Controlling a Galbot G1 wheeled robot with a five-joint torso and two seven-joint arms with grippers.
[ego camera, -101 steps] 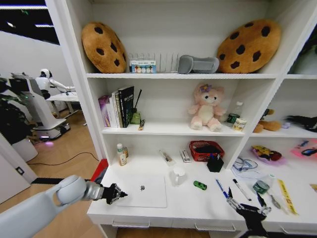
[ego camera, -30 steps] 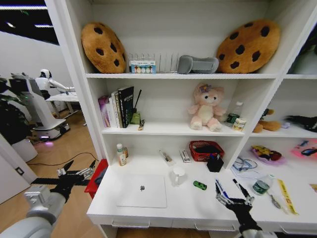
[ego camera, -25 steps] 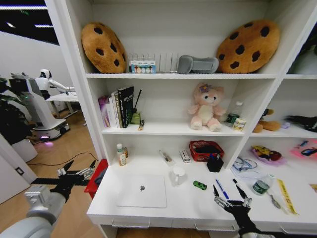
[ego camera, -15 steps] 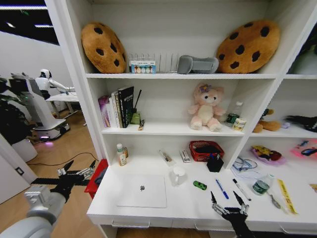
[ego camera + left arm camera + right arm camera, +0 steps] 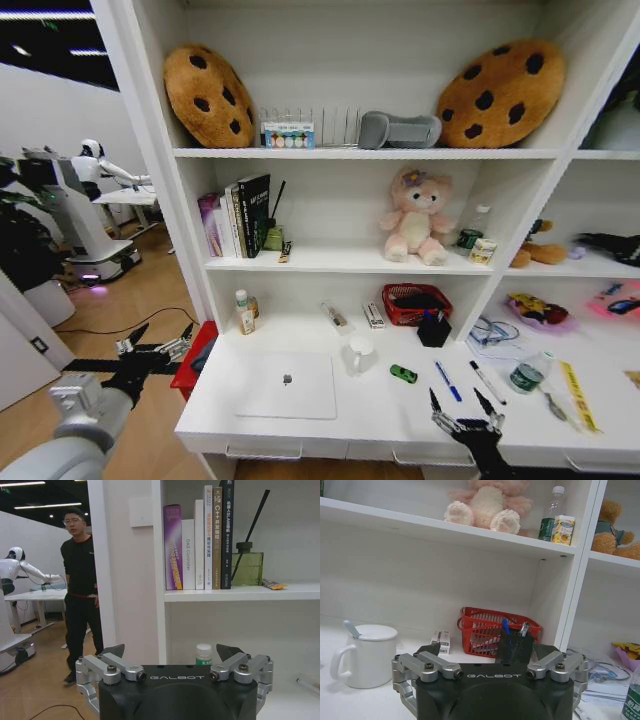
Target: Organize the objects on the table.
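On the long white desk (image 5: 300, 430) one closed silver laptop (image 5: 287, 385), one tiny green toy car (image 5: 404, 374) and two pens are counted: a blue pen (image 5: 447, 380) and a white pen (image 5: 488, 382). One white mug (image 5: 358, 353) stands between the laptop and the car, just behind the laptop's far corner. One red basket (image 5: 416, 302) and one black pen holder (image 5: 434, 329) are placed farther back from the laptop, toward the shelf wall.

The right gripper (image 5: 466, 410) is held at the desk's front edge, well to the right of the laptop, with its fingers spread wide and nothing between them. Both pens lie just beyond its fingertips; the car lies beyond it and toward the laptop.

The left gripper (image 5: 155, 342) is held off the desk, left of the laptop, also spread wide and empty.
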